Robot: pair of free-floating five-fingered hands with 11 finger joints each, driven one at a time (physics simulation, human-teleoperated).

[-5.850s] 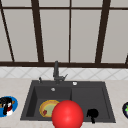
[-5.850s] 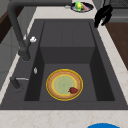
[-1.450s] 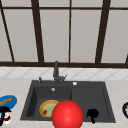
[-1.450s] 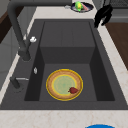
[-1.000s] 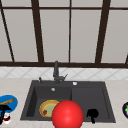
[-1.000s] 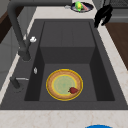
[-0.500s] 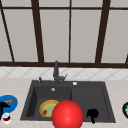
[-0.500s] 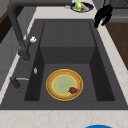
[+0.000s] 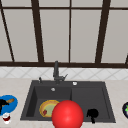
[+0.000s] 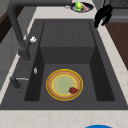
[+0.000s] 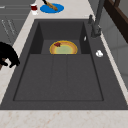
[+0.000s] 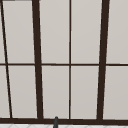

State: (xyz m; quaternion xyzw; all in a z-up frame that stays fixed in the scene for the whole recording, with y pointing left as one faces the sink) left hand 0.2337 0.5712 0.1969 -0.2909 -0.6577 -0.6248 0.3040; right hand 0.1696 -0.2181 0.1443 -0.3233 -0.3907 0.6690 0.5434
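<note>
At the counter's left edge the left hand rests on the blue plate, fingers seemingly curled, though I cannot tell. The yellow plate lies in the sink's left basin. Over its front right edge hangs the right hand, fingers drooping loose, holding nothing.

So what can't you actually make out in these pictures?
- Front view: red ball hides part of the yellow plate.
- Front view: left robot hand is cut by the edge, over the blue plate.
- Right side view: right robot hand is cut by the edge.
</note>
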